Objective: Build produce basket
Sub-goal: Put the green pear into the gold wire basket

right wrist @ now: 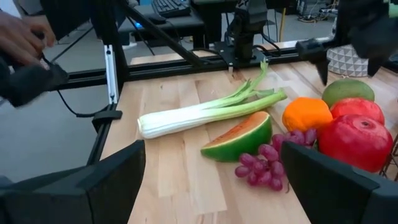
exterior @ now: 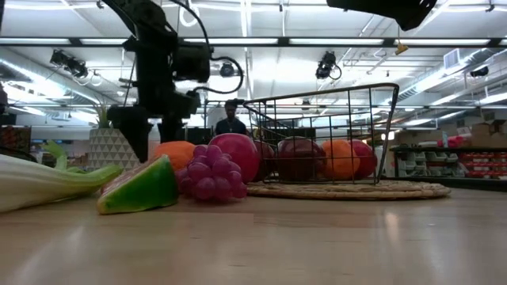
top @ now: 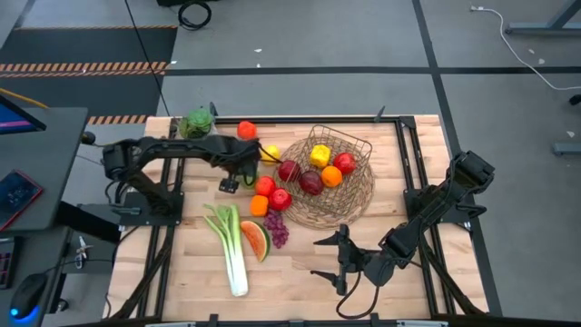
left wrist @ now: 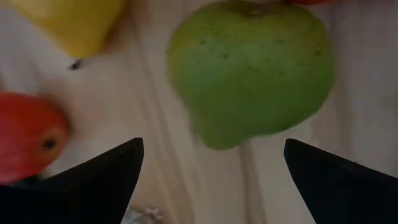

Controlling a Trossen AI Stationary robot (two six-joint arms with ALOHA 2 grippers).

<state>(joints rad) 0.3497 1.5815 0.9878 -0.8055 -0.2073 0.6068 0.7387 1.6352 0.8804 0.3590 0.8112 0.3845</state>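
Wooden table: left gripper, jaws spread, hovers over green mango; right gripper idles released.

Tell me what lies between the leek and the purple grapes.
In the high view, the watermelon slice lies between the leek and the grapes; the right wrist view shows the same.

Grey floor with hazard-striped tape, bright ceiling strip lights, shelving beyond the wooden table
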